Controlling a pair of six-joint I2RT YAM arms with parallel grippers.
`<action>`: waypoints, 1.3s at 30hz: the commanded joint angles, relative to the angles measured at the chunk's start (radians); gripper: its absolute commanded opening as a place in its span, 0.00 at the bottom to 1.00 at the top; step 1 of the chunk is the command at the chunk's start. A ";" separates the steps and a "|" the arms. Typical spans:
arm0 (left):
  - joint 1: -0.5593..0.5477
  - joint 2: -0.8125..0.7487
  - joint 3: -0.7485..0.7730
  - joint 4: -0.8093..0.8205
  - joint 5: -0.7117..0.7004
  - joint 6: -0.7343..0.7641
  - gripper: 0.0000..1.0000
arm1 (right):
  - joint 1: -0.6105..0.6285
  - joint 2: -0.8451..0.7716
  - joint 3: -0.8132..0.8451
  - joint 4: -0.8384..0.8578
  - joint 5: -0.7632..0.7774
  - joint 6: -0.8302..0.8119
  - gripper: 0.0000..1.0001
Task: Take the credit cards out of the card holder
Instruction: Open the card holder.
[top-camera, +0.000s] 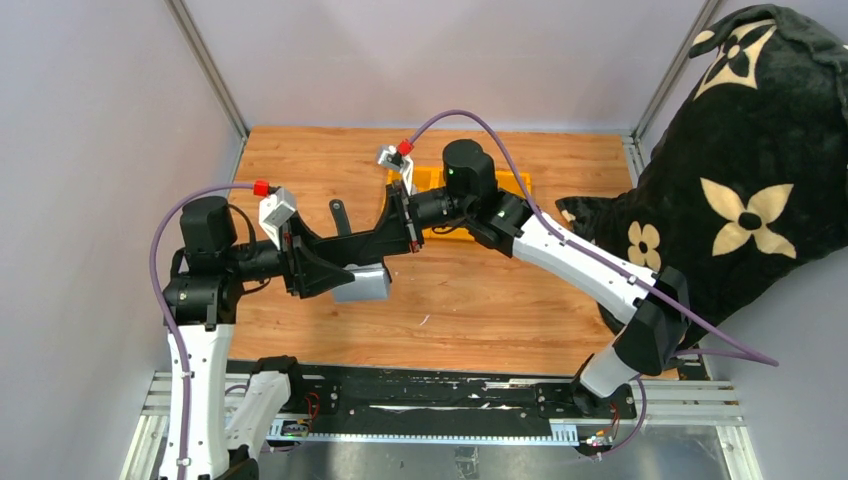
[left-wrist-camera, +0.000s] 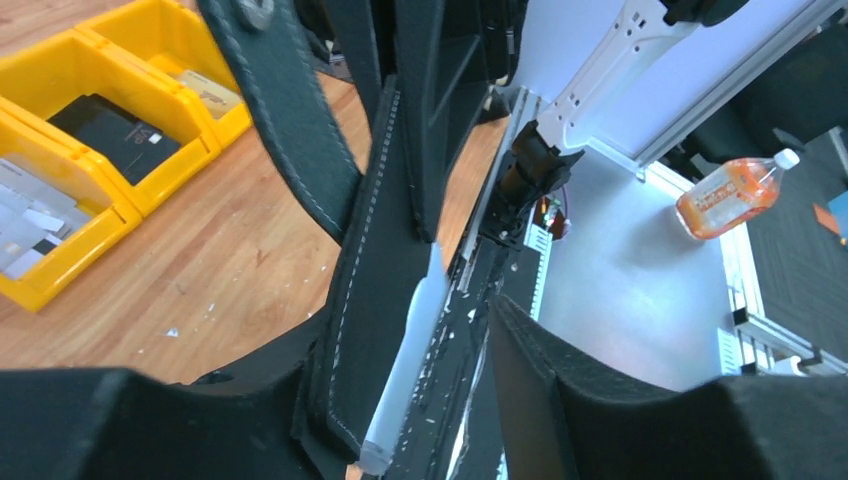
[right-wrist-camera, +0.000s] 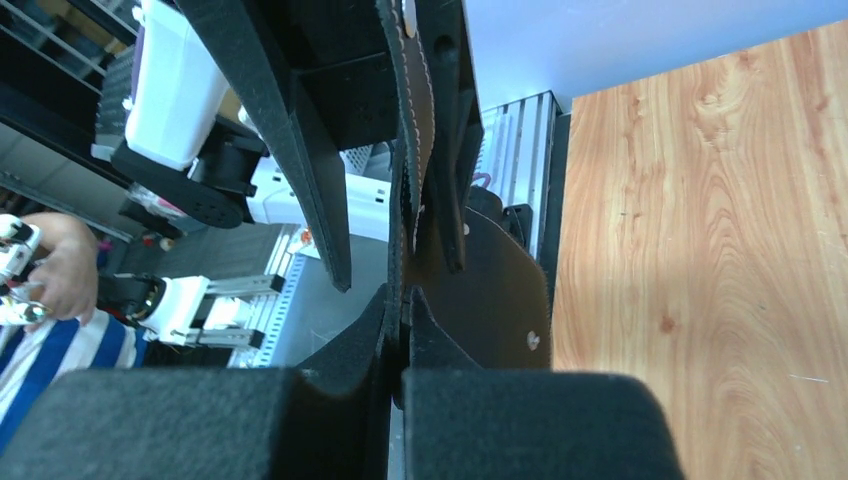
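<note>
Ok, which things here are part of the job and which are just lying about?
Job: card holder; credit card poking from it; right hand clamped on it; left hand open around it.
Lying about: yellow bins; orange bottle; flowered black plush.

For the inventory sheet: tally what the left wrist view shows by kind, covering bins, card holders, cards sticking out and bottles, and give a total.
yellow bins: 3
card holder: 1
credit card poking out of it: 1
orange bottle: 1
Total: 6
</note>
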 joint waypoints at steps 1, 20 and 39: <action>-0.004 -0.019 -0.009 0.008 0.018 -0.011 0.47 | -0.029 -0.027 -0.025 0.208 -0.032 0.153 0.00; -0.005 0.135 0.187 0.008 -0.084 -0.238 0.00 | -0.025 -0.099 -0.308 0.501 -0.080 0.269 0.62; -0.005 -0.010 -0.051 0.748 -0.207 -0.960 0.00 | 0.066 -0.223 -0.439 0.507 0.043 0.089 0.62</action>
